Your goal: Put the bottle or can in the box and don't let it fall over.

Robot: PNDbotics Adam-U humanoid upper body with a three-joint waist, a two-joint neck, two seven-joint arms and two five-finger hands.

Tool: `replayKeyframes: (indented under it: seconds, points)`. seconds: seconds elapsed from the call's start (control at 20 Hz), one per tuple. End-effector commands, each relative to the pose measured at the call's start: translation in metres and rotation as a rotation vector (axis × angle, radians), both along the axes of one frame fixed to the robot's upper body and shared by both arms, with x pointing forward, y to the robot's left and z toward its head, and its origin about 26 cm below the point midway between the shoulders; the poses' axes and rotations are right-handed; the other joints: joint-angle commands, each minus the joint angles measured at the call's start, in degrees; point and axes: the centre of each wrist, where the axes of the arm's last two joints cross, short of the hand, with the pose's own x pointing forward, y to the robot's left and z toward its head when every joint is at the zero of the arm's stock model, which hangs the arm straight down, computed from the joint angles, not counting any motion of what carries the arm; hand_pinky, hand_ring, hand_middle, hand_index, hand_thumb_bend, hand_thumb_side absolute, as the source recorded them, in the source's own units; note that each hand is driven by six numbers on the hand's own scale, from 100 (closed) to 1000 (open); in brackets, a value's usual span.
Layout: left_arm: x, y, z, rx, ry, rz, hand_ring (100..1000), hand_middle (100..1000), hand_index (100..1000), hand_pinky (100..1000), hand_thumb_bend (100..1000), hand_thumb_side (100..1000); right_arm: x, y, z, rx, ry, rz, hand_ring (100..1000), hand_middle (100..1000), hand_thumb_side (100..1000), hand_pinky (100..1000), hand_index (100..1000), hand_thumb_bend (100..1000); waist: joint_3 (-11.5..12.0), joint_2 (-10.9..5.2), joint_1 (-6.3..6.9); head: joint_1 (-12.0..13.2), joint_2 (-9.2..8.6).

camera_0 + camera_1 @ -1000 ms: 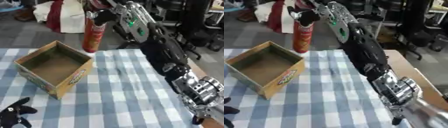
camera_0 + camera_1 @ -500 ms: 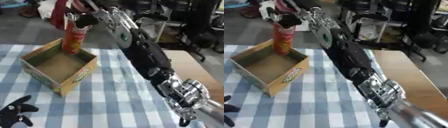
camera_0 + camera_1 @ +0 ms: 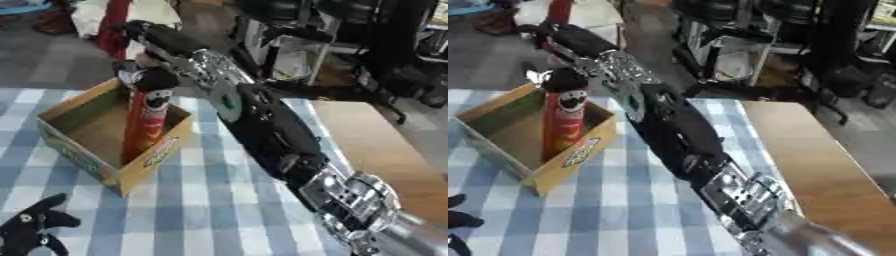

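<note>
A tall red can (image 3: 144, 125) stands upright inside the open cardboard box (image 3: 83, 107), its base hidden by the box's wall. My right hand (image 3: 144, 75) reaches in from the right over the box and is open at the top of the can. The left hand (image 3: 31, 227) hovers at the lower left corner, fingers relaxed and holding nothing.
A blue and white checked cloth (image 3: 210, 210) covers the table. A bare wooden tabletop (image 3: 376, 140) lies to the right. Dark chairs and clutter stand beyond the far edge. My right arm (image 3: 271, 135) stretches diagonally across the table.
The right hand has carried the can left and down from above the box's far edge into the box. The camera has shifted too.
</note>
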Motion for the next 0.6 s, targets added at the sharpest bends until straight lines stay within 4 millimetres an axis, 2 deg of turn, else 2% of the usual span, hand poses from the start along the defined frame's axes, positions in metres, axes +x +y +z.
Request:
replayKeyframes:
  seconds: [0.05,0.1,0.15,0.2,0.25,0.35,0.4,0.5,0.6]
  points:
    - [-0.001,-0.001,0.003,-0.003,-0.013,-0.006,795,683,976,550,196,1000,-0.009,-0.01,0.033,0.116,-0.084,0.035,1000,963,656,949,1000,100,-0.5,-1.36,0.48,0.1,-0.37]
    - [-0.001,0.0,0.002,-0.002,-0.009,-0.002,795,683,976,550,196,1000,-0.012,-0.012,0.039,0.183,-0.104,0.052,1000,957,642,932,1000,100,-0.9,-1.53,0.46,0.4,-0.16]
    - [-0.001,0.001,0.0,0.0,-0.004,0.004,795,683,976,550,197,1000,-0.016,-0.014,0.045,0.238,-0.123,0.069,998,942,549,908,1000,100,-1.3,-1.72,0.45,0.8,0.07]
    - [-0.002,0.003,-0.002,0.001,0.003,0.013,795,683,976,549,197,1000,-0.021,-0.018,0.052,0.282,-0.145,0.086,994,938,502,902,1000,100,-1.9,-1.97,0.41,1.3,0.38]
    - [-0.002,0.006,-0.004,0.002,0.009,0.024,796,683,976,549,197,1000,-0.029,-0.023,0.06,0.307,-0.167,0.102,985,938,405,880,1000,100,-2.5,-2.24,0.39,1.9,0.71]
    - [-0.003,0.01,-0.008,0.001,0.021,0.048,795,683,976,549,200,1000,-0.049,-0.04,0.075,0.331,-0.213,0.128,934,912,248,804,1000,100,-4.0,-2.82,0.39,3.3,1.57]
    - [-0.003,0.013,-0.011,-0.001,0.031,0.064,795,683,976,548,200,1000,-0.062,-0.052,0.078,0.348,-0.237,0.139,904,898,226,767,1000,100,-5.1,-3.2,0.43,4.4,2.2]
    - [-0.005,0.021,-0.017,-0.001,0.051,0.098,795,683,976,548,202,1000,-0.09,-0.072,0.07,0.415,-0.263,0.164,858,858,353,694,988,100,-7.7,-3.92,0.2,6.9,3.57]
    - [-0.008,0.029,-0.021,0.001,0.059,0.132,795,681,975,548,202,1000,-0.116,-0.087,0.047,0.504,-0.248,0.177,836,835,431,659,975,100,-10.3,-4.54,-0.27,9.7,4.84]
